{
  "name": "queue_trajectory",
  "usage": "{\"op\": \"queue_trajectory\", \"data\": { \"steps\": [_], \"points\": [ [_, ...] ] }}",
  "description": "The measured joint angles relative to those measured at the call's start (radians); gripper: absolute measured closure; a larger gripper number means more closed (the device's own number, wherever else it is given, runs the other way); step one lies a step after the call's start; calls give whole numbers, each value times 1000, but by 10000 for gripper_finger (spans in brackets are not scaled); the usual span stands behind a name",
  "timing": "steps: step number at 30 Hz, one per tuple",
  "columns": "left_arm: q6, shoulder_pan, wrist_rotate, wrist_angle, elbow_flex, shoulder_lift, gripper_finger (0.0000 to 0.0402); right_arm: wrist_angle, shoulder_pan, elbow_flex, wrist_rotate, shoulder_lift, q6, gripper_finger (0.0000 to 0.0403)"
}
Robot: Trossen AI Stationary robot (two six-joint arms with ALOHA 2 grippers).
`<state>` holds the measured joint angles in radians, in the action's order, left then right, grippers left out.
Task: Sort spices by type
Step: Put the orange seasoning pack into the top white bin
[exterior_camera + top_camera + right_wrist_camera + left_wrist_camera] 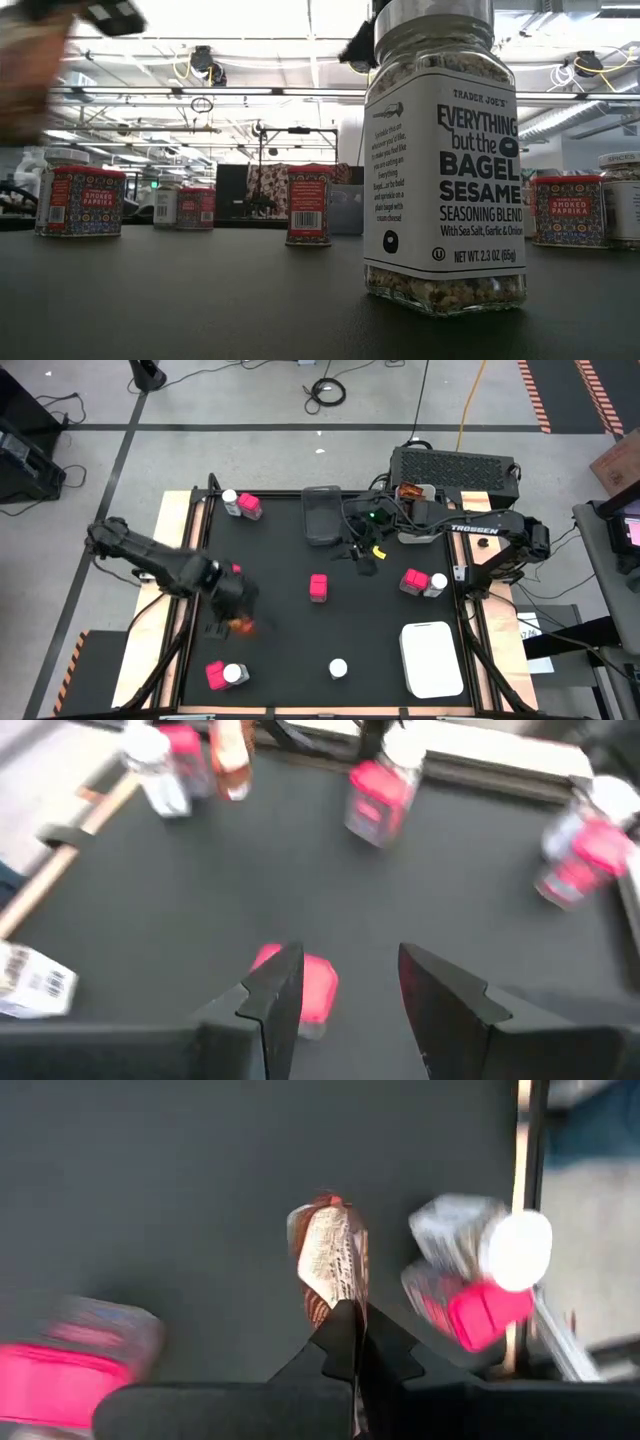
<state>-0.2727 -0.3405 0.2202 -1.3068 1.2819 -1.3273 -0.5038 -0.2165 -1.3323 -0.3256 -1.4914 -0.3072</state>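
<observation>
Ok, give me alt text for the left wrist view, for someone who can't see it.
The left pincer is shut on an orange-red sachet above the dark table. Beyond it, a white-lidded jar and a pink pack sit together near the table's edge.

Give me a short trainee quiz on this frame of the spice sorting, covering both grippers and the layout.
1. True or false: the left gripper is shut on the orange-red sachet.
2. The right gripper is: A open above a pink pack; B shut on a jar; C out of view.
3. Fill in: in the high view, the lone jar stands beside the ___ bin.
Key: 1 true; 2 A; 3 white.
</observation>
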Motion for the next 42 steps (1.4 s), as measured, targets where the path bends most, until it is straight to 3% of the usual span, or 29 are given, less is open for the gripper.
{"op": "queue_trajectory", "data": {
  "steps": [5,7,12,20,24,30,35,42],
  "points": [
    [98,192,-49,28,164,-22,400,-124,-19,0,118,61,-15,243],
    [128,264,-54,38,227,-57,400,-155,-28,0,118,86,23,243],
    [251,405,-54,45,426,-229,401,-248,-45,0,132,120,231,243],
    [498,527,-55,126,665,-533,401,-460,-73,16,276,136,341,243],
    [586,564,-52,147,711,-649,401,-424,-82,77,282,146,344,243],
    [630,593,-48,161,741,-775,401,-209,-100,226,275,151,352,243],
    [630,592,-45,162,741,-829,401,-37,-104,319,273,152,401,243],
    [627,593,-44,173,741,-847,395,-33,-103,343,272,152,400,243]
  ]
}}
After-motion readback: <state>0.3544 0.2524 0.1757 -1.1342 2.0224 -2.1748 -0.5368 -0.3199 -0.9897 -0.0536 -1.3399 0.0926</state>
